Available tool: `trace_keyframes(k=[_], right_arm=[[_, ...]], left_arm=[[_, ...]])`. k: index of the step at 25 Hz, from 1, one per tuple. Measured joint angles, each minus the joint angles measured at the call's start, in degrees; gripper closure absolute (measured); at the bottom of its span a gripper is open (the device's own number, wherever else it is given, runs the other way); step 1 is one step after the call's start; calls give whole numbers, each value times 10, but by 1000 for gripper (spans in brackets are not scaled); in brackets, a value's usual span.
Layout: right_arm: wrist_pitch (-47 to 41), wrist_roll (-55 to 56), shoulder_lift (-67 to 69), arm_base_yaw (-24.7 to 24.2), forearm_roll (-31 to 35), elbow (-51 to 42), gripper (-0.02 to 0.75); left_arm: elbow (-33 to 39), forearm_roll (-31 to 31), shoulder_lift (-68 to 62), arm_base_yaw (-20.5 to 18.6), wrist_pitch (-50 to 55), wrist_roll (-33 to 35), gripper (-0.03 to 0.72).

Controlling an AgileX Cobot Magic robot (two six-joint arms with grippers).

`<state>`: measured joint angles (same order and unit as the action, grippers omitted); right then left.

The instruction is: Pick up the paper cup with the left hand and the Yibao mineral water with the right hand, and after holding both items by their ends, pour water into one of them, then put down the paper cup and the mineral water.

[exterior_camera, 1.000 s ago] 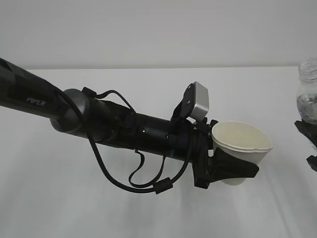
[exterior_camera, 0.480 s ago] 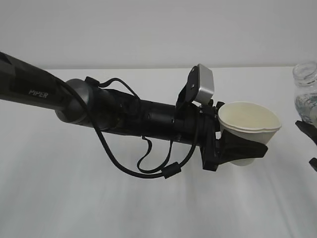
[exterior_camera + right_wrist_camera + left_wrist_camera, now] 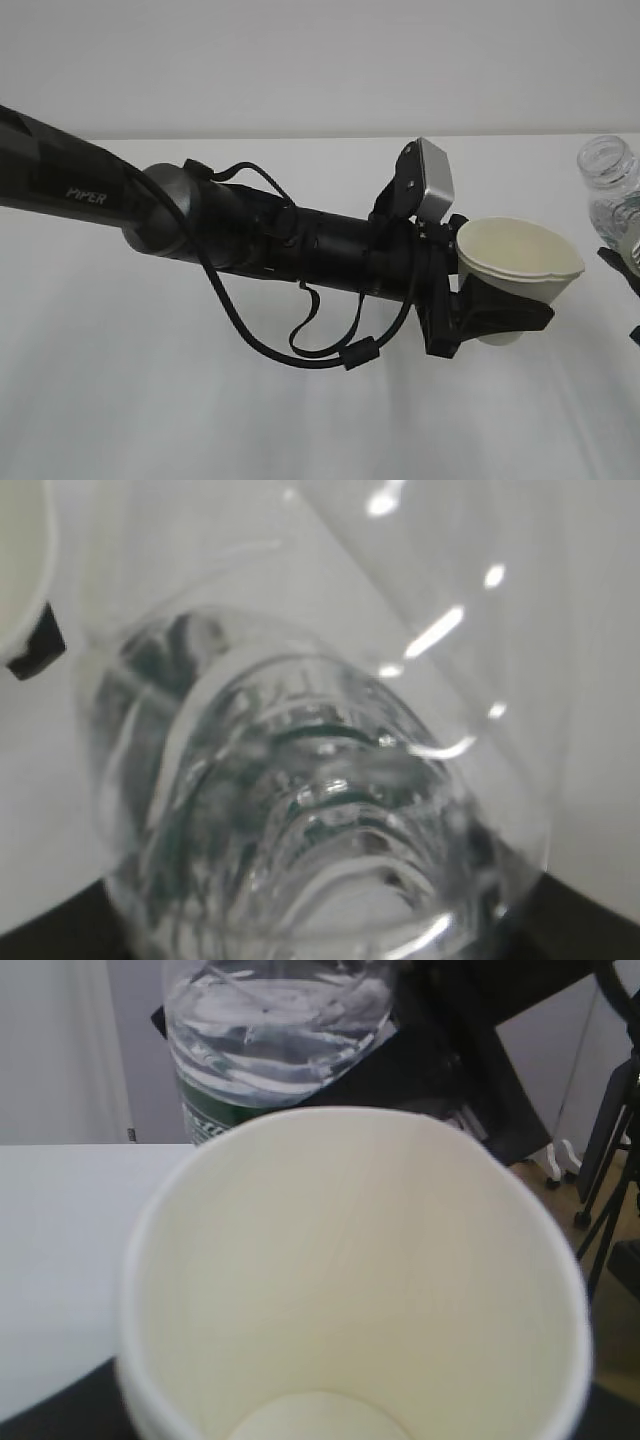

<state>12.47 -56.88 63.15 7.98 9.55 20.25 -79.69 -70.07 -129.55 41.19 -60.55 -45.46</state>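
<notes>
A: Where's the paper cup (image 3: 520, 262)?
B: Clamped in the left pincer (image 3: 500, 318), mouth up, above the bench (image 3: 200, 420).
A: The Yibao mineral water (image 3: 612, 195)?
B: At three o'clock, tilted toward the cup, gripped by the right pincer (image 3: 630, 300).

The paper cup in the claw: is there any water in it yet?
Empty. The left wrist view looks straight into the paper cup: dry cream walls and a bare bottom, while the Yibao mineral water behind it holds water.
</notes>
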Motion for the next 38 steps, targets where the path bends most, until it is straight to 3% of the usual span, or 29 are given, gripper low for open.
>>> trace_keyframes(k=[18, 38], right_arm=[[-5, -101, 0, 0, 7, 0, 293], [3, -300, 0, 0, 113, 1, 293]], left_arm=[[0, 7, 0, 8, 38, 6, 249], [0, 7, 0, 8, 16, 4, 249]])
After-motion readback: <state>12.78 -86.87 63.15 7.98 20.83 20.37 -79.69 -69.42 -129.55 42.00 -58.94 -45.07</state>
